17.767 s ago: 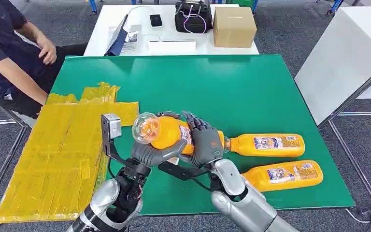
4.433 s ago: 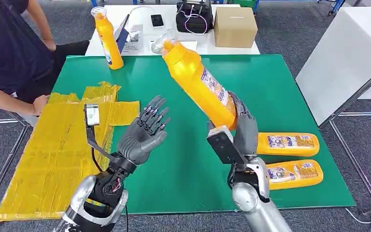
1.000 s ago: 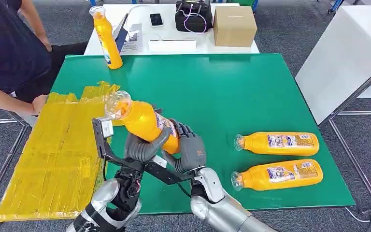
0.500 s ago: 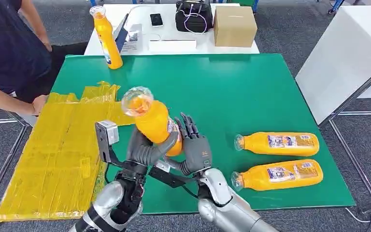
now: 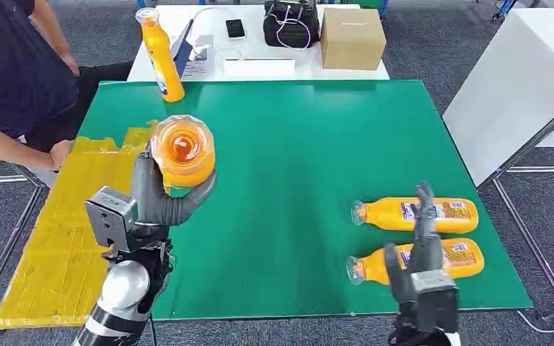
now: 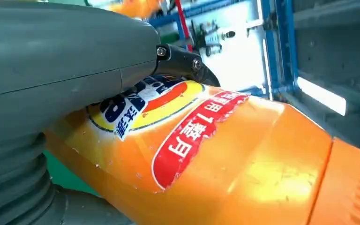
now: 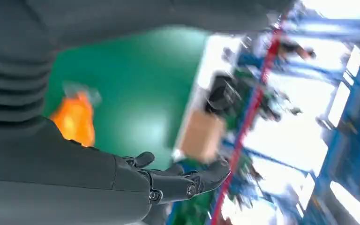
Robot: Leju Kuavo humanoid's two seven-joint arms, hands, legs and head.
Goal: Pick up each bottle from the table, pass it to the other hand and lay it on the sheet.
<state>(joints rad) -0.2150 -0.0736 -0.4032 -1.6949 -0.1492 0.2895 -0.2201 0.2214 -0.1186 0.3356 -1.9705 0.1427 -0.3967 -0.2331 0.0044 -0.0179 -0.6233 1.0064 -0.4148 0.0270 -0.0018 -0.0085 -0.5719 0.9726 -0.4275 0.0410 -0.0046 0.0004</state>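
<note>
Bench (image 5: pixel 317 144): green top, rectangular. Floor (image 5: pixel 433 50): grey carpet, with pale lines marked at both sides. White table (image 5: pixel 187 43) against the bench's far edge, carrying a cardboard box (image 5: pixel 351 37), a black bag (image 5: pixel 291 23), a phone (image 5: pixel 234 28) and papers. Second white table (image 5: pixel 512 79) to the right, well apart. Seated person (image 5: pixel 14 72) at far left, dark top. Lighting even.

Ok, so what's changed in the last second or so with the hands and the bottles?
The right hand let go and drew back toward the two lying bottles. The left hand now holds the bottle alone, near the yellow sheet. The lying bottles and the standing bottle stayed put.
</note>
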